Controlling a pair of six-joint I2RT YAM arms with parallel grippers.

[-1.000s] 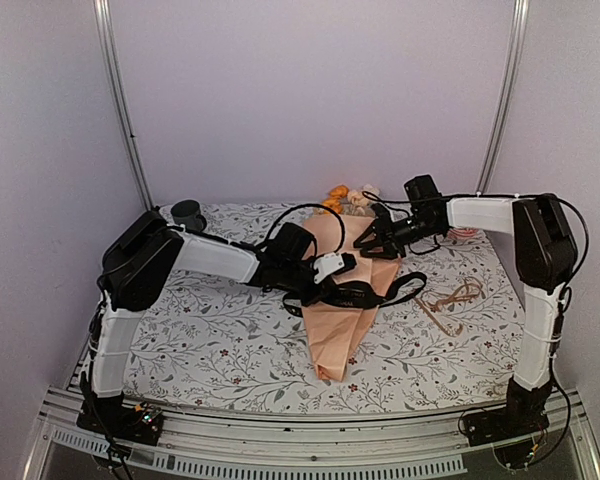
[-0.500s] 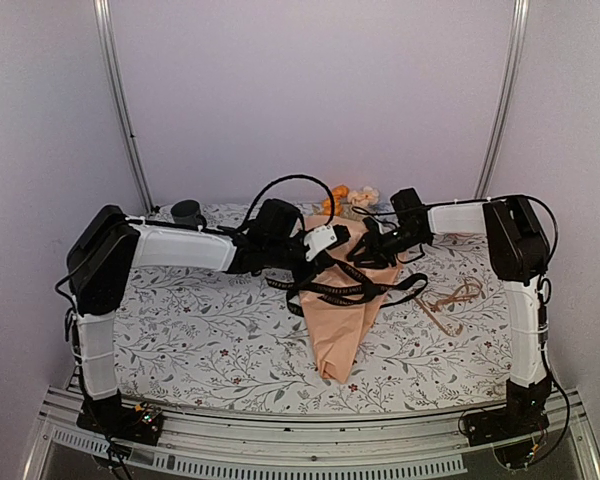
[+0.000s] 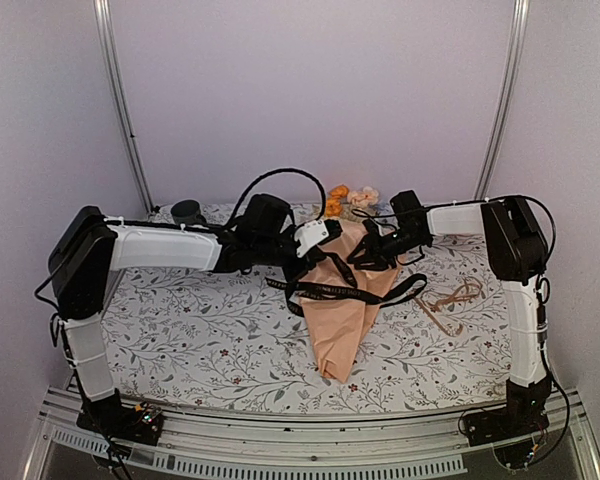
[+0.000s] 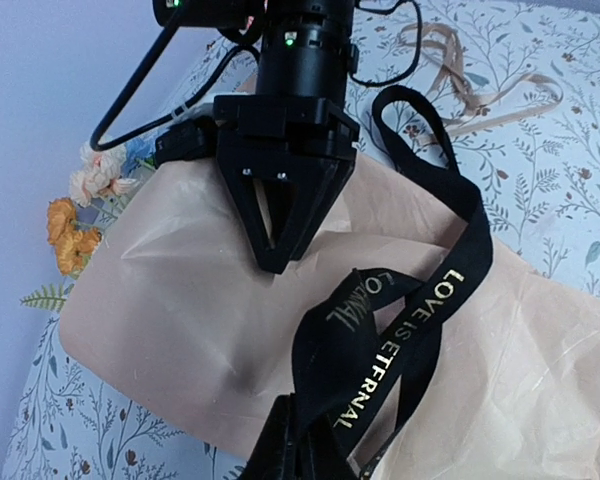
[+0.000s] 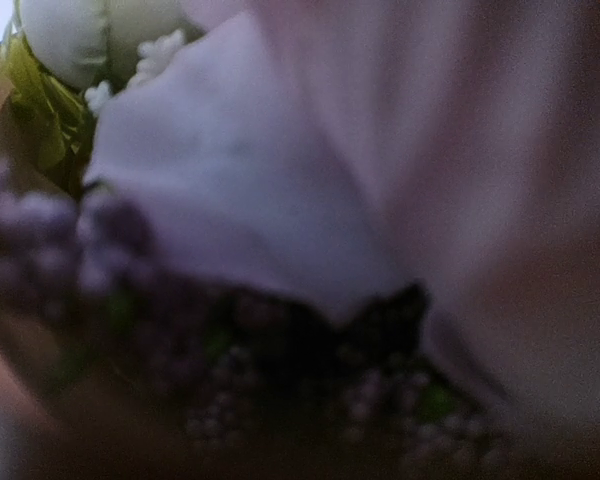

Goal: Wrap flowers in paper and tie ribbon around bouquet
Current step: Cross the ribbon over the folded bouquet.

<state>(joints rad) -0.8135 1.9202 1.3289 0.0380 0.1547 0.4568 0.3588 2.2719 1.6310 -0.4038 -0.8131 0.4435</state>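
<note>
Left gripper drawn back, ribbon looped over peach bouquet

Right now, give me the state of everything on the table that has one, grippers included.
paper, rolled into a cone, lying flat, point toward the arms' bases.
flowers, inside the paper, blooms out of its wide far end.
ribbon, draped across the paper, untied, one part lifted.
left gripper, shut on the ribbon.
right gripper, tips on the paper; grip unclear.
tan cord, lying loose right of the paper.
mug, upright, far left.
</note>
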